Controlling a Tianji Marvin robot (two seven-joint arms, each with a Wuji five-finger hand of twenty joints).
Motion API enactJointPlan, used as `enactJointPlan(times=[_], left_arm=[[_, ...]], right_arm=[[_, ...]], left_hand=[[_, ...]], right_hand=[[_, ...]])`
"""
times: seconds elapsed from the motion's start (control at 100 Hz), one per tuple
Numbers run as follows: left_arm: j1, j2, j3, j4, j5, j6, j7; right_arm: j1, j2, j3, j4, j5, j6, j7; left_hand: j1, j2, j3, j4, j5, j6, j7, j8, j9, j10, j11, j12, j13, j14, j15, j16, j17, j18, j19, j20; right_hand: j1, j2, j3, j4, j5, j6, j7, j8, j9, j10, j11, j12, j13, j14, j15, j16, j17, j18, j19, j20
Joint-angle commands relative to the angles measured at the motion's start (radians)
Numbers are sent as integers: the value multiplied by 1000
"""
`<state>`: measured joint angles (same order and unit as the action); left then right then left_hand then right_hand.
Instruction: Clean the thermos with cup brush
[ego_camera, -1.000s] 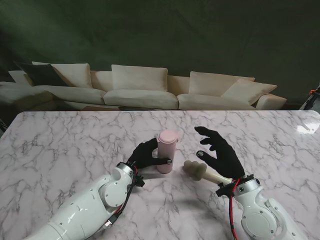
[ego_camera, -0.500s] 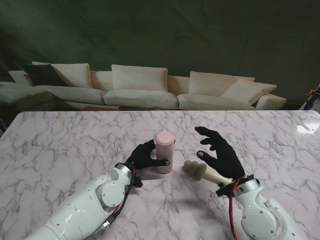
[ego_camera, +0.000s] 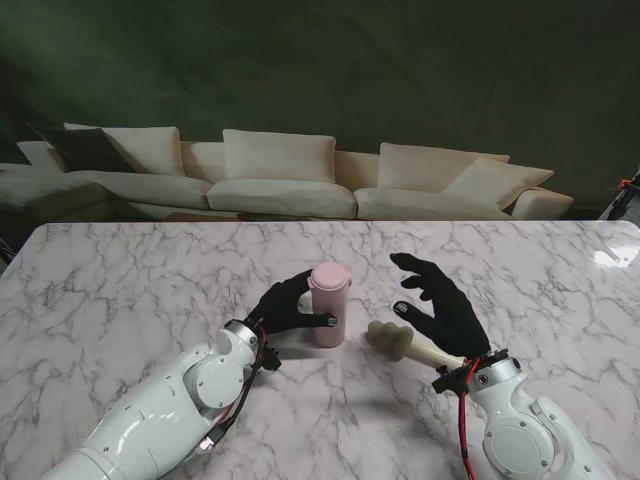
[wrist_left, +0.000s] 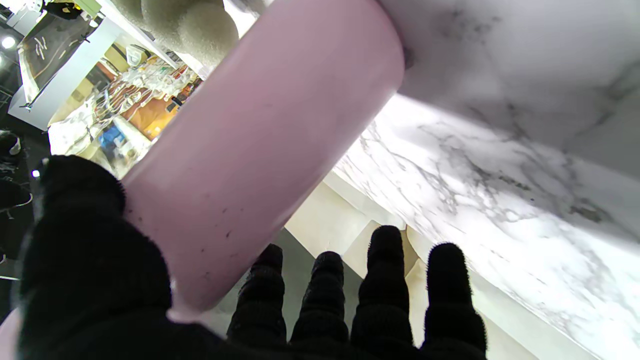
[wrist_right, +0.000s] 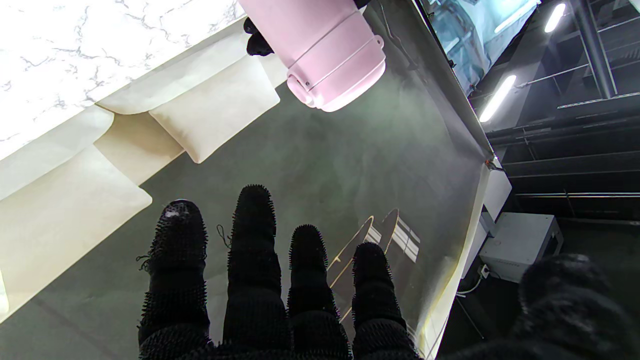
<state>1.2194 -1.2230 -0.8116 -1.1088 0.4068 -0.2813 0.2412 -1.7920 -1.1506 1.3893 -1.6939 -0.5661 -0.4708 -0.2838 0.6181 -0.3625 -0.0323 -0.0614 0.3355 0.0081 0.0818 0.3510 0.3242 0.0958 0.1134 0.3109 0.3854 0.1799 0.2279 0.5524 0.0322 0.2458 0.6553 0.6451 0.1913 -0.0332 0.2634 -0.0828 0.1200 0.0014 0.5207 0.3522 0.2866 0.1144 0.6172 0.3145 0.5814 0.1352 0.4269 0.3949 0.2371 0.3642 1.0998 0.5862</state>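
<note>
**Left hand is open around the pink thermos; brush lies untouched under the open right hand**

A pink thermos (ego_camera: 331, 304) stands upright near the middle of a white marble table (ego_camera: 120, 290). The robot's black-gloved left hand (ego_camera: 283, 307) is open around its body, thumb across the side nearer to me and fingers (wrist_left: 384, 280) straight on the far side. Its lid looks to be on.

Just right of the thermos lies a cream cup brush (ego_camera: 403, 343), sponge head pointing toward the thermos, handle running under the right hand (ego_camera: 438, 303). That hand hovers over the handle with fingers spread, holding nothing.

The step in hand appears to be releasing the thermos. Next, the right hand would likely need to lower and close around the brush handle, and the lid must come off before any scrubbing.

The end of the brush handle is hidden by the right wrist. The right wrist view does not show the brush at all. The thermos base rests on the table.
</note>
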Motion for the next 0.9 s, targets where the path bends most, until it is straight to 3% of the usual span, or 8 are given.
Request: enactJointPlan(times=[0.0,0.31,0.61,0.75,0.81,0.86,0.89], left_arm=[[3,10,-10,-12,6,14,-26],[57,58,-105,-107,54,32,-117],[108,98,-209,-174,114,9,-192],[156,120,-306,-215,166,-25,-228],[179,130,-355,-234,203,-43,-239],[201,136,-399,-254,222,-56,-245],[217,136,-424,-269,223,-61,-244]], right_arm=[[-11,-3,6,-4,-5,3,-4],[-18,-4,16,-10,-8,-2,-11],[-24,-3,25,-18,-12,0,-10],[-36,-3,41,-32,-19,-1,-12],[-40,-4,48,-38,-16,0,-11],[-42,-4,53,-41,-16,2,-11],[-42,-4,56,-43,-18,4,-11]], left_hand=[[-29,-22,-1,6,-27,-34,-11,-7,-34,-12,-19,-11,-10,-2,-23,-9,-1,13,-25,22],[-45,-33,-5,1,-24,-39,-7,-3,-30,-12,-25,-12,-8,2,-25,-8,2,25,-31,29],[-55,-29,-2,-1,-30,-40,-12,-4,-22,-11,-31,-14,-5,12,-31,-13,5,39,-44,30],[-62,-8,1,2,12,-27,-6,-8,-1,-10,-30,-15,15,22,-30,-20,4,100,-80,13],[-68,34,3,8,50,-13,14,0,14,-3,-30,-16,13,27,-38,-30,3,106,-109,-5],[-109,146,7,24,82,-2,35,12,24,8,-31,-16,8,32,-44,-40,-3,105,-134,-20],[-64,228,8,35,122,7,63,34,44,19,-31,-16,9,38,-44,-46,-6,108,-150,-27]], right_hand=[[25,37,-26,25,-3,-33,-1,19,-14,-18,12,2,-27,-35,-18,-2,-14,-14,-12,16],[26,38,-28,25,-2,-33,-2,19,-13,-18,12,2,-32,-36,-25,-5,-20,-13,-20,14],[27,39,-30,25,1,-34,-2,19,-12,-19,11,1,-39,-31,-36,-10,-28,-10,-31,10],[24,42,-33,25,19,-40,1,20,-12,-18,10,1,-38,1,-75,-34,-29,-8,-35,9],[23,46,-33,24,50,-65,9,22,-11,-19,9,1,-32,7,-81,-38,-29,-8,-35,9],[25,48,-35,24,86,-81,10,18,-3,-21,1,-3,-26,7,-88,-41,-25,-8,-36,8],[25,50,-36,24,100,-84,11,18,1,-22,-2,-4,-24,3,-90,-42,-25,-7,-37,8]])
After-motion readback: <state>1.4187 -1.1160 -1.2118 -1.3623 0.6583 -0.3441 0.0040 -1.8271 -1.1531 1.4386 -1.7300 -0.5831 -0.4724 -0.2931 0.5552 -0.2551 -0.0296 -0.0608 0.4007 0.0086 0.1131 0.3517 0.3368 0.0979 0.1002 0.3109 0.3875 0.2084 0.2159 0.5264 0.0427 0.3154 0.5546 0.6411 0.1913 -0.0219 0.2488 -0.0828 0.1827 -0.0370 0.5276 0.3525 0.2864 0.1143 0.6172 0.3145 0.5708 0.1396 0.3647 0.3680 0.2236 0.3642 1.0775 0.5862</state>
